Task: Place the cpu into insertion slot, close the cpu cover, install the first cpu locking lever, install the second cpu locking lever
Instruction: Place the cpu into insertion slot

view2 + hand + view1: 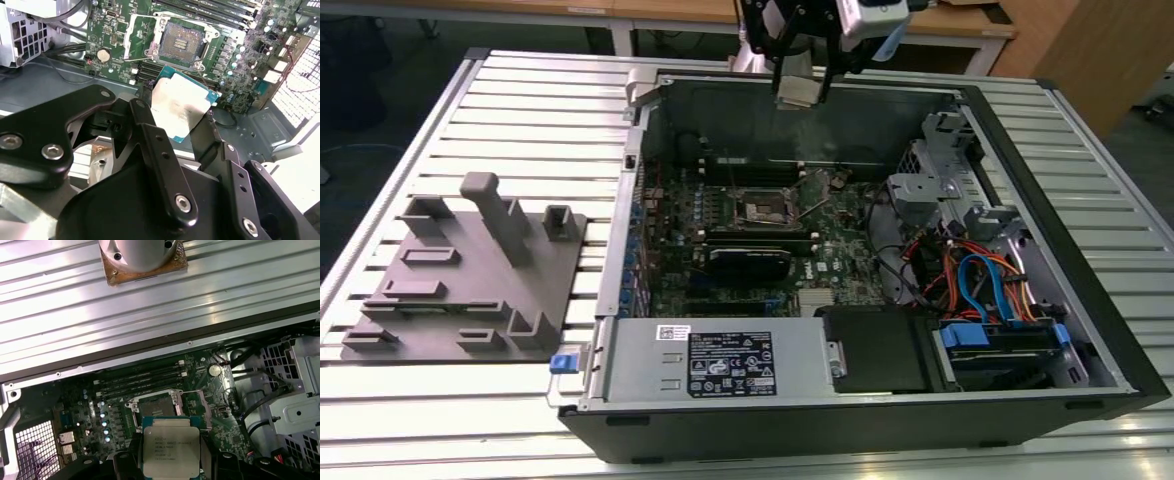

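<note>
My gripper (801,97) hangs above the far wall of the open computer case (1067,150). It is shut on the cpu (180,106), a flat square chip with a dull silver top, pinched by its edges between the black fingers (145,125). In the first wrist view the cpu (170,450) sits in my gripper (170,456), clear of the board. The insertion slot (181,42) lies bare on the green motherboard, dark with a silver rim, and is seen again in the first wrist view (156,404) and the exterior view (763,208). The cpu cover (131,36) stands swung open beside the slot.
A grey fixture plate (467,270) with upright pegs lies on the slatted table at the exterior view's left. Inside the case are a black card (747,262), a grey power supply (720,360), memory slots (140,380) and a drive bay with blue and orange cables (981,285).
</note>
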`<state>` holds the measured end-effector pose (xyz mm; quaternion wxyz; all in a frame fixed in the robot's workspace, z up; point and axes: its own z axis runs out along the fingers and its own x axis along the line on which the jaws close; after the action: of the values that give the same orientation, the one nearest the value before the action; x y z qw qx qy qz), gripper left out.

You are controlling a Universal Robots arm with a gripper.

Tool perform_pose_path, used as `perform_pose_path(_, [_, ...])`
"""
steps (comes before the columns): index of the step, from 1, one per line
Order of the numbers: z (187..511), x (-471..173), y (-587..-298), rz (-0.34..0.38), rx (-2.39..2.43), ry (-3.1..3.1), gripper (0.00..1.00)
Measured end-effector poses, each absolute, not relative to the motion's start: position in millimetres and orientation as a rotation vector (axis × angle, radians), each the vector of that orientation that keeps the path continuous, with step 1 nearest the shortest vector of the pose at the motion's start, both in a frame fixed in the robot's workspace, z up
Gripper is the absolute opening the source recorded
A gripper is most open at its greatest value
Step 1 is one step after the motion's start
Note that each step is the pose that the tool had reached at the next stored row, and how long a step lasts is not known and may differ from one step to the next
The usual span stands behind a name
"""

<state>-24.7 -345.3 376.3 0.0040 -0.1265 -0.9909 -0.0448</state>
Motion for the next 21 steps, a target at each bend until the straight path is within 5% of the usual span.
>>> perform_pose_path(21, [376.3,-24.7,-345.3,-0.140,-0.429,-3.102,0.54])
